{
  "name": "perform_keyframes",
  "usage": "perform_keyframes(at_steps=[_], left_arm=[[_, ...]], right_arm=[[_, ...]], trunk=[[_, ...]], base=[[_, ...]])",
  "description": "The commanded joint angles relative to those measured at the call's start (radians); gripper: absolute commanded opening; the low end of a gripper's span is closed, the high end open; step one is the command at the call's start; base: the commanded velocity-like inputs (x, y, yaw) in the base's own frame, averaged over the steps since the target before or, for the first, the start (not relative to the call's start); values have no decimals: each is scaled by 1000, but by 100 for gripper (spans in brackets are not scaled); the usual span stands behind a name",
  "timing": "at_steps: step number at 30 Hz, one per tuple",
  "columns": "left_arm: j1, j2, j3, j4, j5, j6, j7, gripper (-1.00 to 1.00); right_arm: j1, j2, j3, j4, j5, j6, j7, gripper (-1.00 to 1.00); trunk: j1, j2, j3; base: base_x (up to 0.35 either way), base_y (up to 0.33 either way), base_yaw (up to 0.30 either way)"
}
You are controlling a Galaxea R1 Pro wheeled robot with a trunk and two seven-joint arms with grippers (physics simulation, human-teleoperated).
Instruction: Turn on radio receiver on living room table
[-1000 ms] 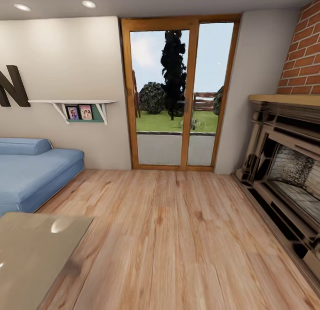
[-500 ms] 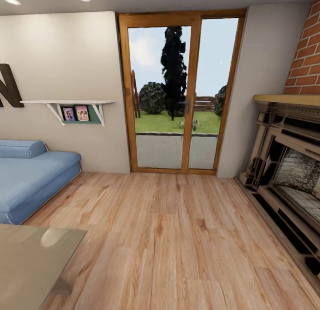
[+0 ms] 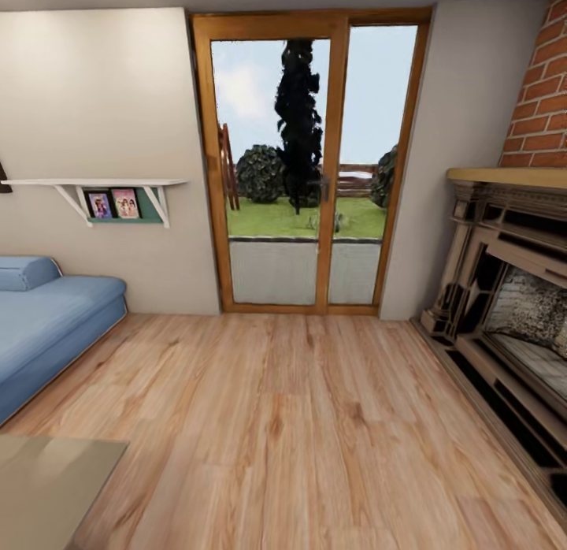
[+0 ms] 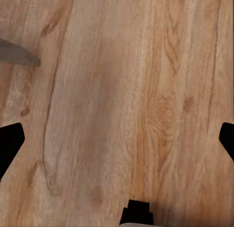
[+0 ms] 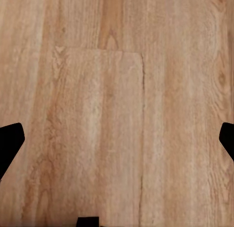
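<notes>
Your left pincer [image 4: 117, 139] hangs over the wood-plank floor [image 4: 126, 90] with its two black fingertips [image 4: 9, 141] at the far edges of the left wrist picture, spread wide with nothing between them. At the upper left of that picture a grey corner pokes in over the planks; you cannot tell from it what it belongs to. Your right pincer [image 5: 117, 139] looks the same in the right wrist picture: dark fingertips [image 5: 9, 141] far apart at the two sides, bare floor between them, nothing held.

In the head picture the low table with the glossy grey top [image 3: 47, 487] shows just one corner at the lower left of the frame, and the part you see carries nothing. Beside it, at mid left, lies the end of the blue sofa [image 3: 47, 329]. Above the sofa a white wall shelf [image 3: 94, 184] holds two small framed photos [image 3: 113, 204]. Straight ahead, at centre, stands a wood-framed glass door [image 3: 307, 172] onto a lawn with a dark tree. Along the right edge runs a dark carved fireplace [image 3: 512, 314] under red brick [image 3: 543, 101].
</notes>
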Motion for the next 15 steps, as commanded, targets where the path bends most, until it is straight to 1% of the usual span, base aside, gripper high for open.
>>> perform_keyframes(at_steps=[1, 15], left_arm=[[0, 0, 0, 0, 0, 0, 0, 100], [0, 0, 0, 0, 0, 0, 0, 100]], right_arm=[[0, 0, 0, 0, 0, 0, 0, 100], [0, 0, 1, 1, 0, 0, 0, 100]], trunk=[[0, 0, 0], [0, 0, 0]], base=[[320, 0, -45], [320, 0, -6]])
